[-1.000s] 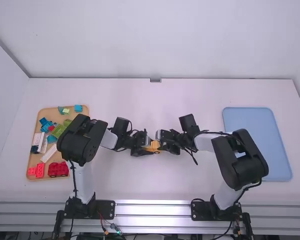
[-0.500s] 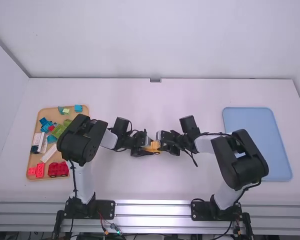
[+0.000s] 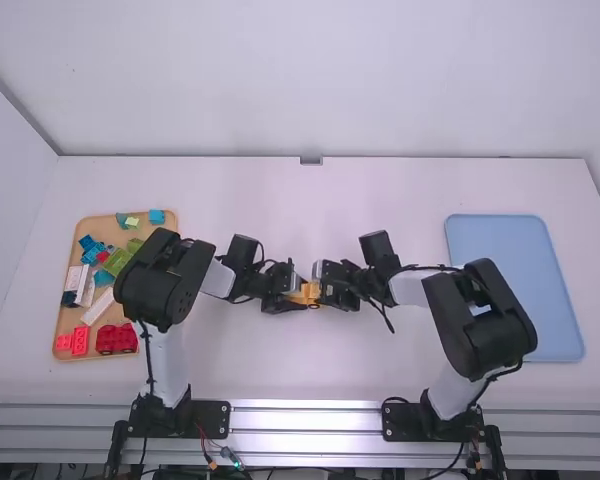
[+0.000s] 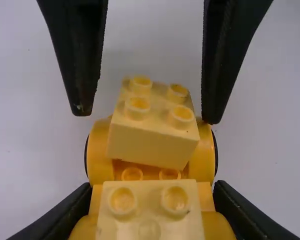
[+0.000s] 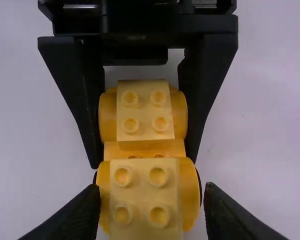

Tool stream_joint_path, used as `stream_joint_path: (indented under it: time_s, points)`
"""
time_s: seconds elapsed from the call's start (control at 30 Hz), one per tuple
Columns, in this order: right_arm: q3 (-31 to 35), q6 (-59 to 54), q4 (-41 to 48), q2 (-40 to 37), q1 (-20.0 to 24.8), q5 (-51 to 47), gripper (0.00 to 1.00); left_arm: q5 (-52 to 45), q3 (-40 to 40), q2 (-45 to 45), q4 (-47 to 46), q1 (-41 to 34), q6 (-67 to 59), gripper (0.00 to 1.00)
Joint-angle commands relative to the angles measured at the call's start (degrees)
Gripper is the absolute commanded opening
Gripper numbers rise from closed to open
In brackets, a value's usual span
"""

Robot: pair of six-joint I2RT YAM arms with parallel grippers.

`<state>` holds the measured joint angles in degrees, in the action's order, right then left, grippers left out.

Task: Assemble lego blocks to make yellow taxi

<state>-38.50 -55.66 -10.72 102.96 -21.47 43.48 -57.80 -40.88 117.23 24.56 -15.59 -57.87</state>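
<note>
Likely risk: off-centre pressure could seat yellow block (image 4: 152, 145) askew; right end effector (image 4: 147, 115) spread, left end effector (image 5: 144, 159) pinching chassis (image 4: 202, 155).

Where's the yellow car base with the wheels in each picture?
High view: the car base is near the middle, between the two arms' ends.
Left wrist view: the car base is under pale yellow blocks.
Right wrist view: the car base is under the pale blocks too.
Shared landmark: the left gripper, its fingers around the car base.
</note>
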Motion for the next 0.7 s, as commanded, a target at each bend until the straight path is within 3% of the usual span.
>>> stream_joint_path:
  time_s: [0.0,0.17,0.43,0.67]
  points:
    - [0.22,0.20,-0.35,0.55,0.04,1.81,0.52,-2.78,-0.35,0.72,-0.04,-0.15,0.00,0.49]
    - [0.22,0.37,-0.48,0.55,-0.02,1.70,0.30,-2.80,-0.35,0.72,-0.09,-0.15,-0.02,0.49]
    - [0.20,0.31,0.52,0.55,-0.02,3.04,0.27,-2.78,-0.31,0.72,-2.69,-0.15,-3.54,0.41]
    - [-1.92,0.26,5.66,0.55,-0.37,1.11,0.26,-2.71,-0.31,0.72,-4.55,-0.11,-4.94,0.41]
